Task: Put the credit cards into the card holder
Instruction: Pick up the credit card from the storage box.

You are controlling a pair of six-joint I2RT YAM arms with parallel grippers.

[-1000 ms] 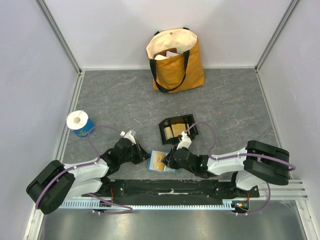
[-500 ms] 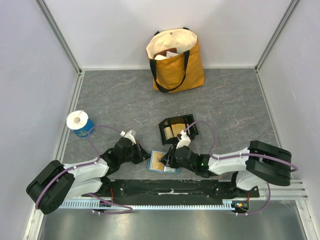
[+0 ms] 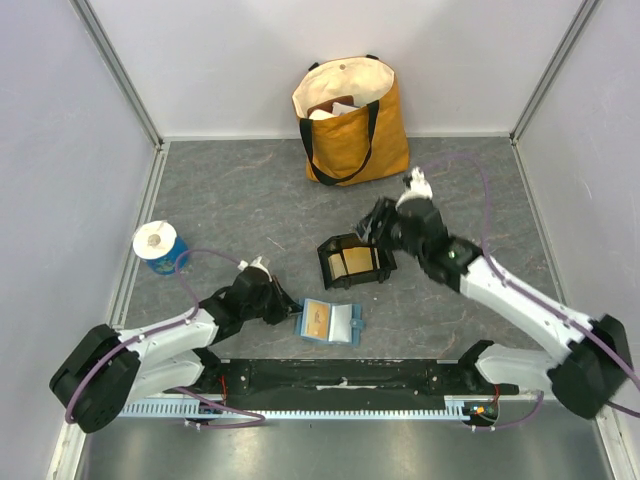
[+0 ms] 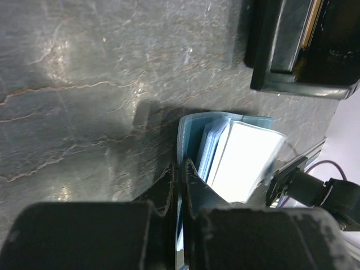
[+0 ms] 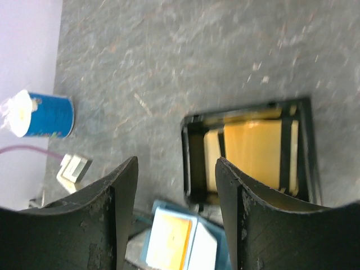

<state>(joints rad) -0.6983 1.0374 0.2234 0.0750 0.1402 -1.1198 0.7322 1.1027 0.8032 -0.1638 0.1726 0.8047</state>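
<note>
Two grippers busy. Left gripper (image 4: 179,169) clamped on card holder (image 4: 194,132) edge, holder lying open just ahead of jaws. Right gripper (image 5: 177,166) spread wide, empty, above black tray (image 5: 190,163); credit cards (image 5: 253,154) inside, beneath jaws. Cards likely light, stiff, slick: pinch exposed edge.

Table (image 3: 230,190): grey marbled surface, walls on three sides. Directly on it: mustard-and-cream tote bag (image 3: 352,120) standing upright at the far edge; black tray (image 3: 355,260) near centre; teal card holder (image 3: 328,322) lying open nearer the front, close to the tray but apart from it. Blue cylinder (image 3: 160,247) with a white top sits near the left wall.
</note>
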